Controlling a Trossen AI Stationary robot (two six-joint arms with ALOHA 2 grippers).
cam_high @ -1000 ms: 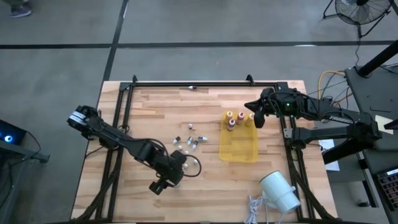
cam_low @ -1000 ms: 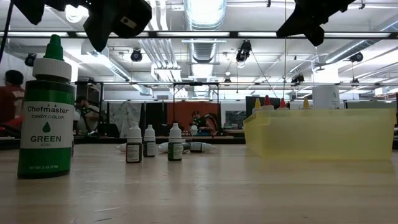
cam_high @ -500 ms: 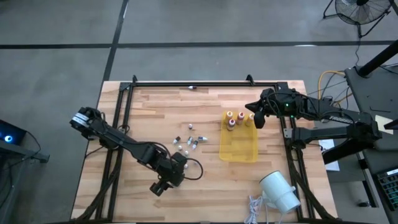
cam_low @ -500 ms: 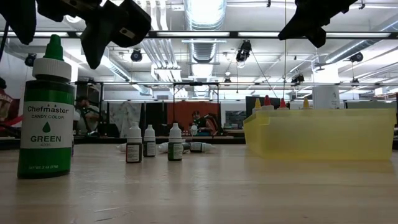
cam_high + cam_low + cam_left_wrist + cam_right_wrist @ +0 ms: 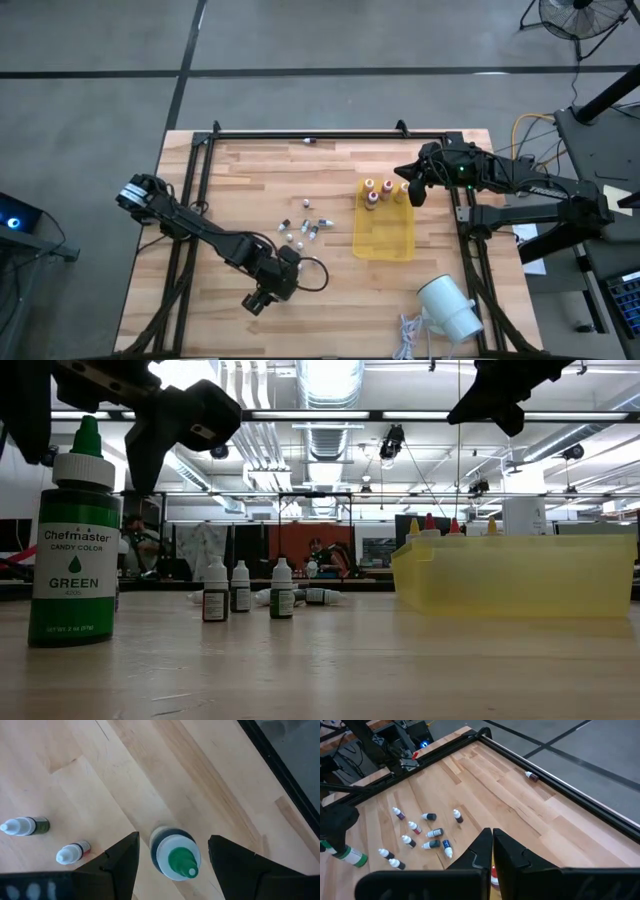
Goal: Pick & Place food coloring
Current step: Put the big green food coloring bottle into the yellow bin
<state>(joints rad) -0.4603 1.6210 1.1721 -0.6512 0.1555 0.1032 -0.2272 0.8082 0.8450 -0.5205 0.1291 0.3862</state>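
A green-topped food coloring bottle (image 5: 175, 857) labelled GREEN (image 5: 73, 550) stands upright on its base near the table's front left. My left gripper (image 5: 173, 839) hangs open just above it, one finger on each side of the cap with a gap on both sides. Several small vials (image 5: 303, 230) lie and stand on the wood at mid table. A few larger bottles (image 5: 375, 190) stand in the far end of the yellow bin (image 5: 385, 240). My right gripper (image 5: 413, 193) is shut and hovers over the bin's far right corner.
A white cylinder (image 5: 450, 308) with a coiled cord lies at the near right corner. One vial (image 5: 532, 776) lies alone by the table's far rail. Small vials stand and lie between the green bottle and the bin. People and equipment show in the room beyond.
My left gripper has come down toward the green bottle, staying open, so its fingers now flank the cap in the low view. The bottle has not moved.
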